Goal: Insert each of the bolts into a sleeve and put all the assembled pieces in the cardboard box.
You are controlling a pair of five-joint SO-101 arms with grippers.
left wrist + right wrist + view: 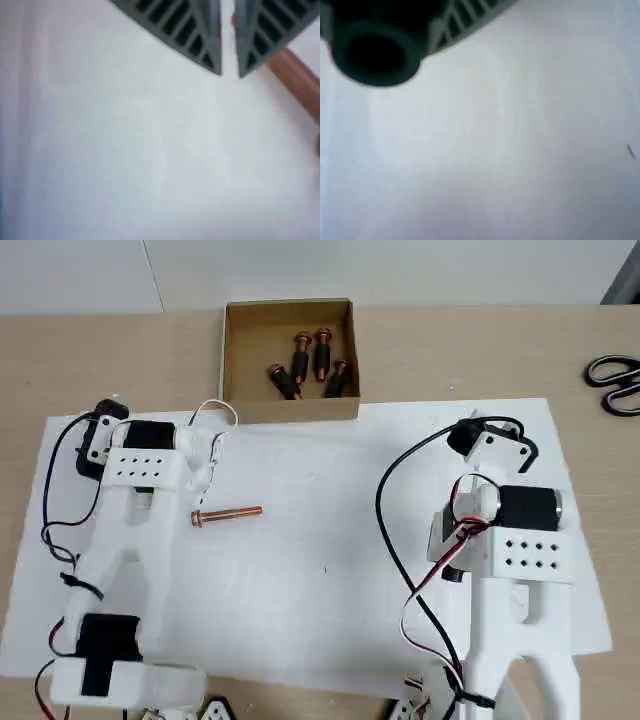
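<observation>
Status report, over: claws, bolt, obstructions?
Left claw slightly open, empty, beside copper-coloured metal bolt. Right claw shut on black cylindrical sleeve. Nothing blocking.

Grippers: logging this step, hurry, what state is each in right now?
Left gripper: slightly open, empty, beside the copper-coloured metal bolt.
Right gripper: closed on a black cylindrical sleeve.

My left wrist feed has the bolt (295, 82) blurred, half behind the left gripper (229, 70) and clipped at the edge; sleeve (375, 55) out of view.
</observation>
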